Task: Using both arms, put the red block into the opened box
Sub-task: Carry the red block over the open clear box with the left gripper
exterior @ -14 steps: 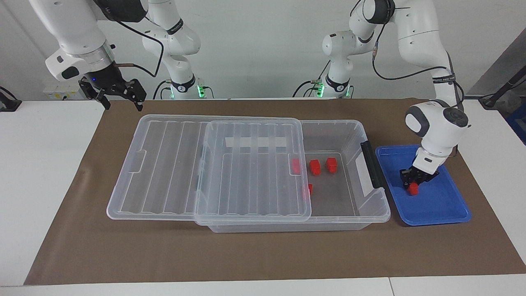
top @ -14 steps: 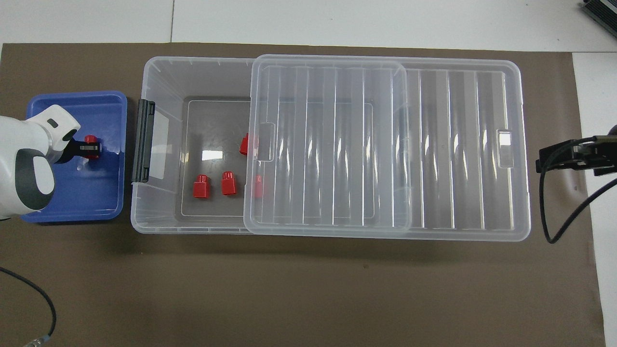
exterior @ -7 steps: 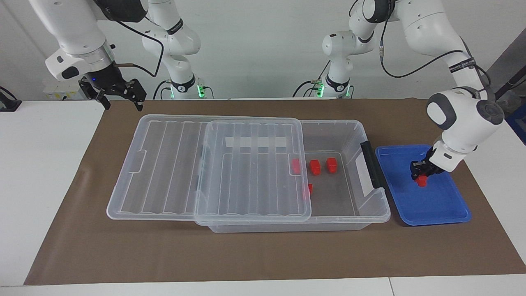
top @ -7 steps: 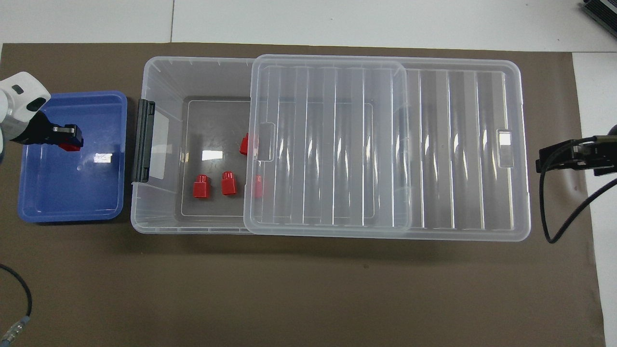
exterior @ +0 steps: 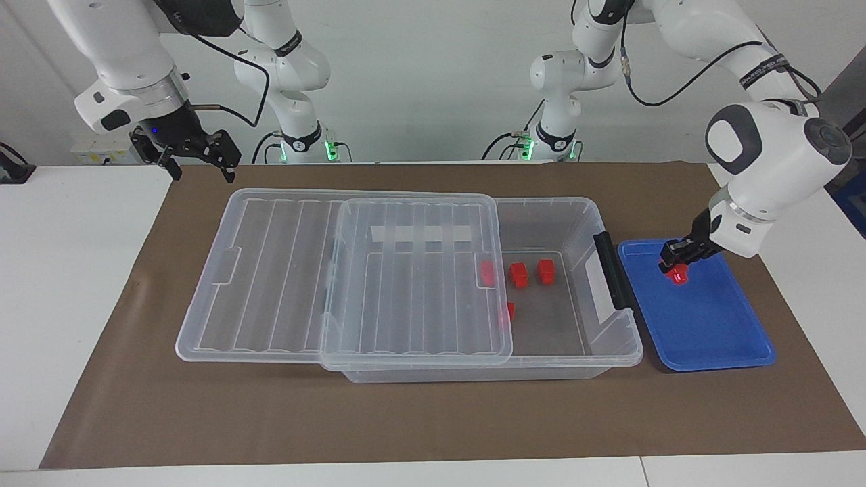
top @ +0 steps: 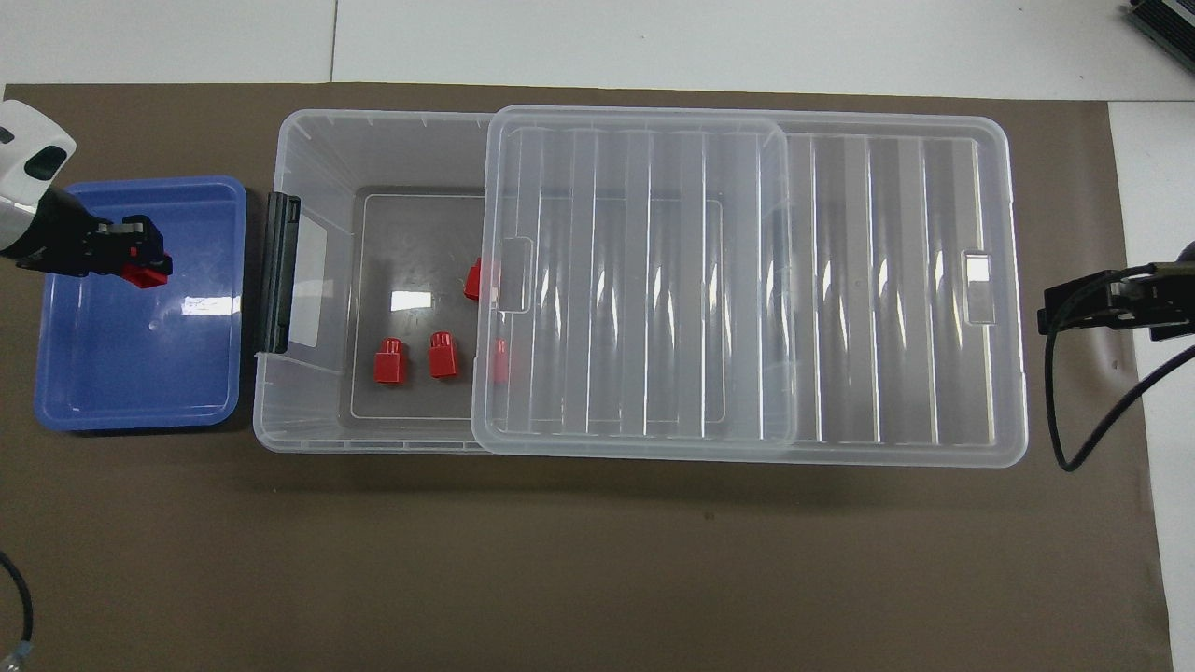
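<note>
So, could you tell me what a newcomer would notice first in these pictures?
Probably the large clear box in the middle of the table, its lid slid toward the right arm's end, with four red blocks on its floor. Next, the left gripper over the blue tray, shut on a red block. The right gripper waits open, above the brown mat at its own end.

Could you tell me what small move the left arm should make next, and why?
Probably carry the red block sideways toward the box's uncovered end: the left hand holds it above the blue tray, and four blocks already lie inside.
</note>
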Controlling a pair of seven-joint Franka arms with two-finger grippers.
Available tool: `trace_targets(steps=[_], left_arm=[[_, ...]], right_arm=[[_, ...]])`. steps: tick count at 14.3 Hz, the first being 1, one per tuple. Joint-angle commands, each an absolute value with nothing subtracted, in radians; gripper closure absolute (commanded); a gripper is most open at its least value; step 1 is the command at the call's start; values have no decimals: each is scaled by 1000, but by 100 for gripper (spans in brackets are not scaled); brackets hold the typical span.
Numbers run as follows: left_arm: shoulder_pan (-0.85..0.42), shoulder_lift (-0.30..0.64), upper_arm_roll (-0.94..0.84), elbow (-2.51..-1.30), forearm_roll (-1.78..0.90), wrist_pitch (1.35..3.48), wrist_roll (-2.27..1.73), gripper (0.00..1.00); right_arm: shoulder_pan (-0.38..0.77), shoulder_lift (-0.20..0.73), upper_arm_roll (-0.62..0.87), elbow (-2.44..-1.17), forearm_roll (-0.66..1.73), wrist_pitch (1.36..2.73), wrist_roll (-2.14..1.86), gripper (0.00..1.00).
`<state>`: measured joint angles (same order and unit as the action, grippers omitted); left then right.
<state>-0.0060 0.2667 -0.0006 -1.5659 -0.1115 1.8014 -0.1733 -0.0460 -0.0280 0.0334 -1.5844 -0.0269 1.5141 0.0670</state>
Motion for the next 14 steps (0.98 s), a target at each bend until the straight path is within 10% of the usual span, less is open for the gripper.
trace_targets(steps=[1, 14], left_arm=[[-115, 276, -2, -1542, -121, 1781, -393, 100], [-328, 337, 2, -1671, 32, 2154, -640, 100]], right_arm=[[-58, -37, 41, -1597, -12, 1520, 87, 0], [-58, -37, 37, -1597, -12, 1520, 78, 0]])
